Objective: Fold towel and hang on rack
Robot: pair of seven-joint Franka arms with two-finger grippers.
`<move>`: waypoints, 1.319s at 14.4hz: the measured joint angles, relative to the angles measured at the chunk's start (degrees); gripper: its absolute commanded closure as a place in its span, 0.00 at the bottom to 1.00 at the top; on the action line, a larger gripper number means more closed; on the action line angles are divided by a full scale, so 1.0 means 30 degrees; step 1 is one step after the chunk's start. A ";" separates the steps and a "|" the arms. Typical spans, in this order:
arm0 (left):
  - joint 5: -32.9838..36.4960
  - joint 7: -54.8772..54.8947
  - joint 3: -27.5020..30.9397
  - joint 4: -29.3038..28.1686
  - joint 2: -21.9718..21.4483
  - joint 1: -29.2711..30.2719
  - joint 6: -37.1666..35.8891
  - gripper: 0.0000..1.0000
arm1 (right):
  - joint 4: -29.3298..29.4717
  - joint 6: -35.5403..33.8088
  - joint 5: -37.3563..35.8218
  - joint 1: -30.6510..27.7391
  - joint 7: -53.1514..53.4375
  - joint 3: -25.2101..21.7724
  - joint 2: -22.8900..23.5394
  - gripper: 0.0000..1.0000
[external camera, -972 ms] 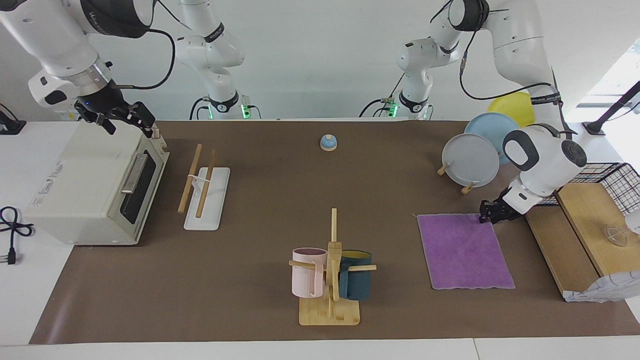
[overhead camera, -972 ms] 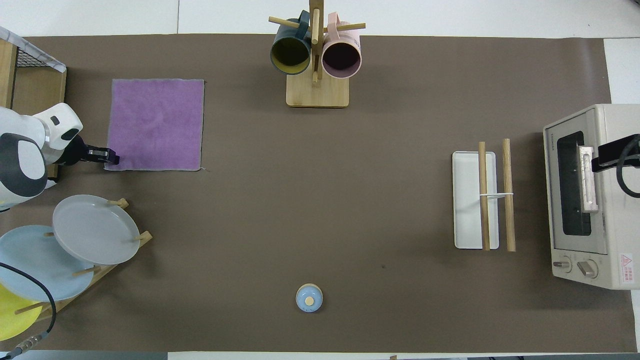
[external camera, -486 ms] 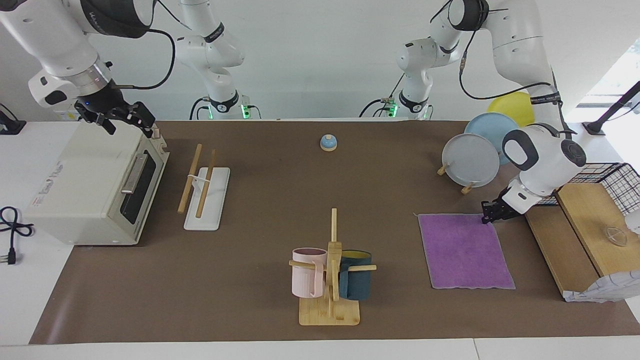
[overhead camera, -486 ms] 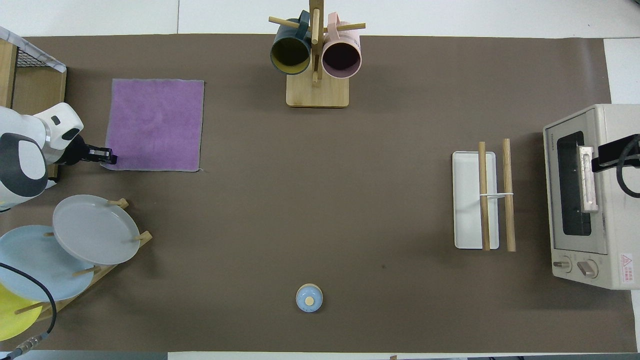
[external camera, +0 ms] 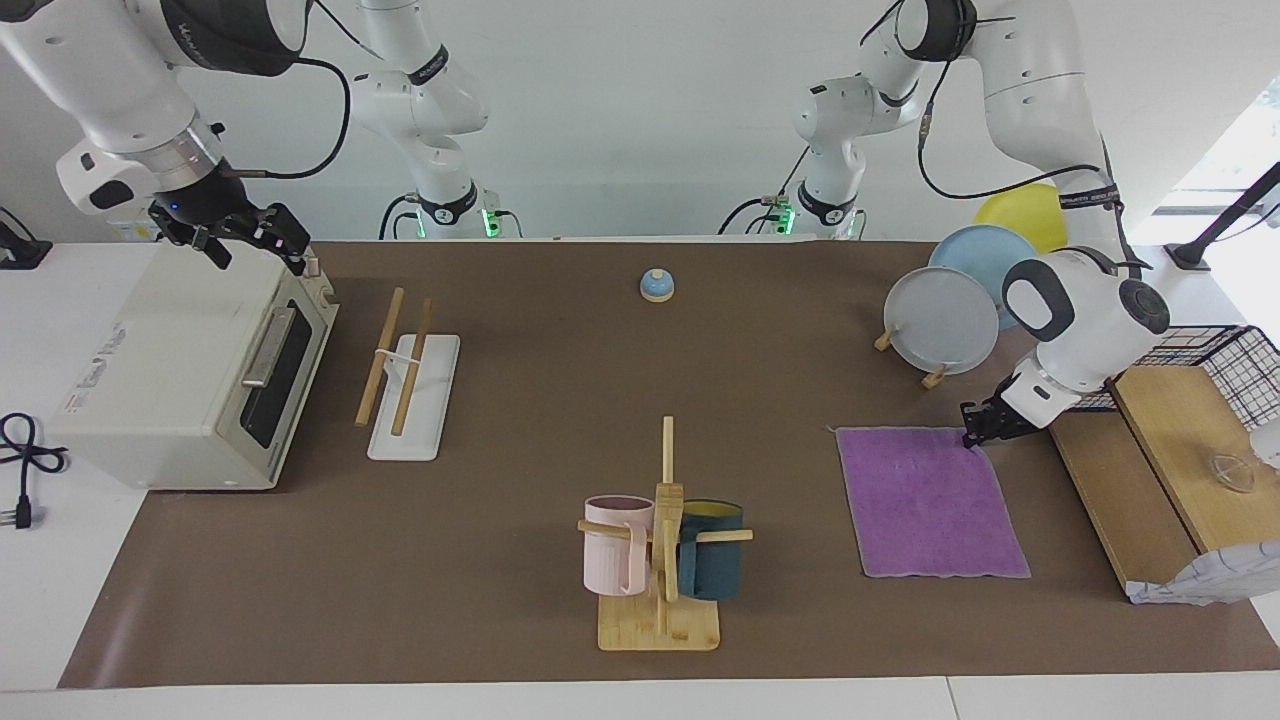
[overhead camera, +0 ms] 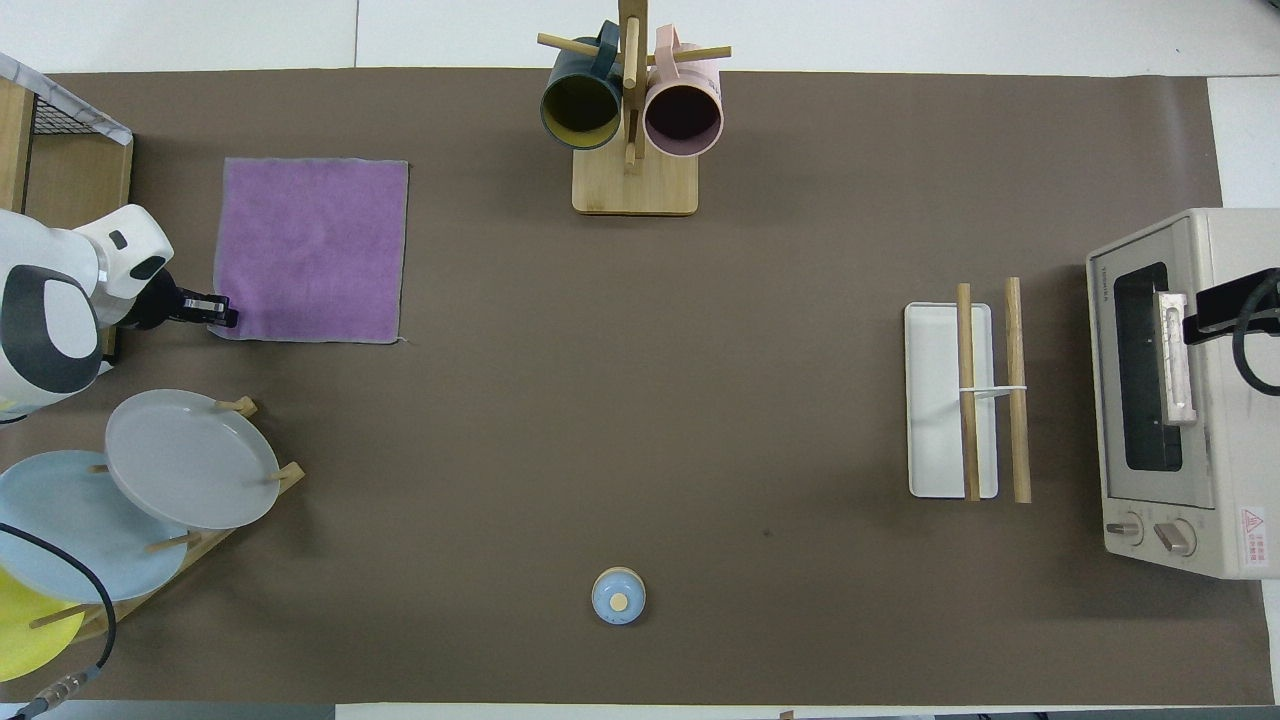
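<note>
Now left end effector (external camera: 972,437) pinching towel (external camera: 925,500) corner, flat

You have a table (external camera: 30,600) covered by a brown mat (external camera: 520,400). Taking the mug tree (external camera: 660,560) as landmark: the towel (external camera: 930,500) lies flat on the mat beside it, toward the left arm's end. The plate stand (external camera: 945,320) sits nearer to the robots than the towel. The bell (external camera: 656,286) stands nearer to the robots than the mug tree. The rack (external camera: 410,380) and toaster oven (external camera: 190,370) rest toward the right arm's end.
</note>
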 measured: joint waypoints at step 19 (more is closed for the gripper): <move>0.0677 -0.1223 -0.0176 0.0888 -0.1195 -0.2031 0.0011 1.00 | 0.0000 0.0000 0.0000 0.0000 0.0000 0.0000 -0.0001 0.00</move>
